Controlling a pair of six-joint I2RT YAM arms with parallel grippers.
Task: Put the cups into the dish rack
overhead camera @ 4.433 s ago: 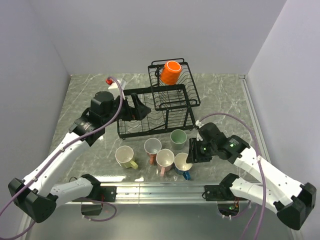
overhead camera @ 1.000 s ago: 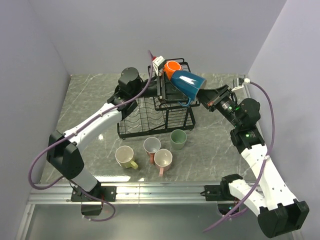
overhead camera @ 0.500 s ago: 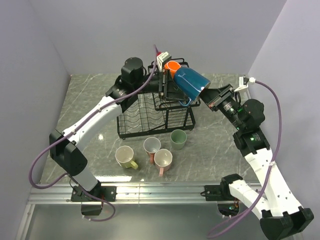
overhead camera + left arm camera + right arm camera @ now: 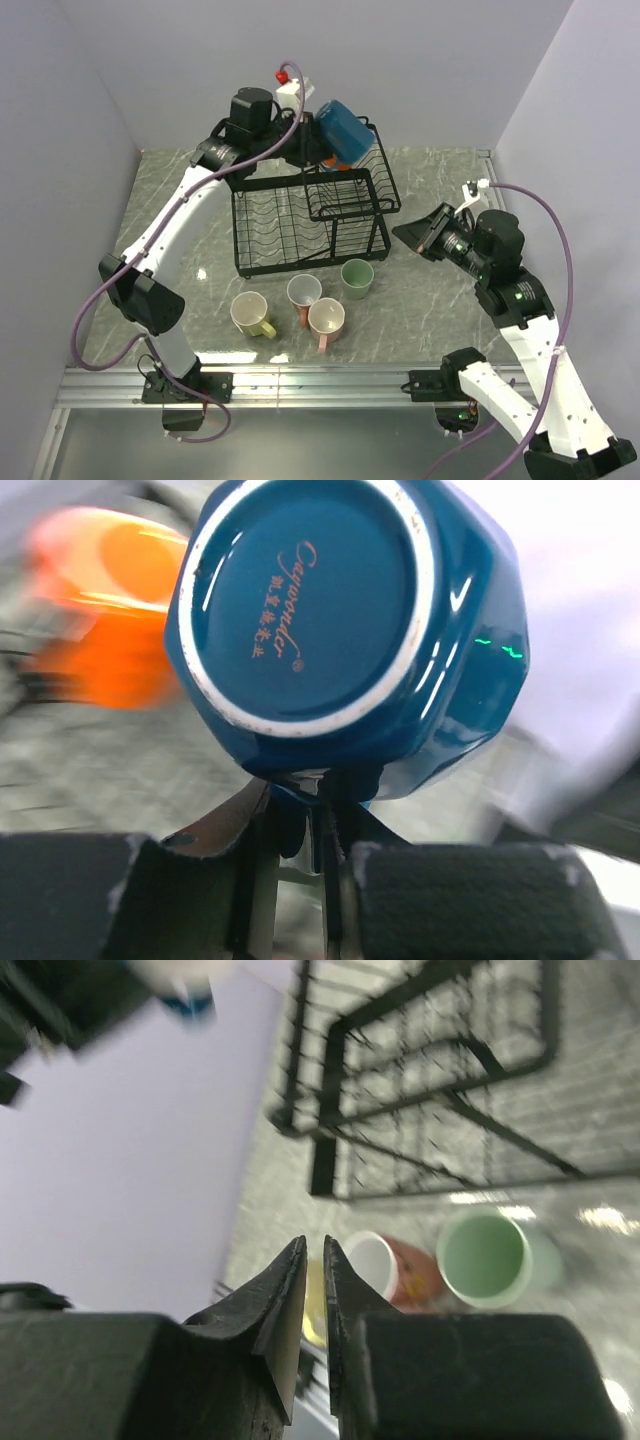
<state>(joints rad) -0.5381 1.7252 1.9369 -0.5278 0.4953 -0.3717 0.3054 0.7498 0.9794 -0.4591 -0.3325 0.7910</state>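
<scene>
In front of the dish rack (image 4: 300, 181), a yellow cup (image 4: 249, 314), two pink cups (image 4: 304, 293) and a pale green cup (image 4: 357, 277) stood upright on the bench (image 4: 440, 190). To the rack's right, the right gripper (image 4: 313, 1260) hung off the bench, its jaws all but closed on nothing. Above the rack's raised basket, the left gripper (image 4: 325, 850) pinched the blue cup (image 4: 345, 125) from one side, base toward its wrist camera. The orange cup (image 4: 100, 600) lay just beyond the blue cup.
</scene>
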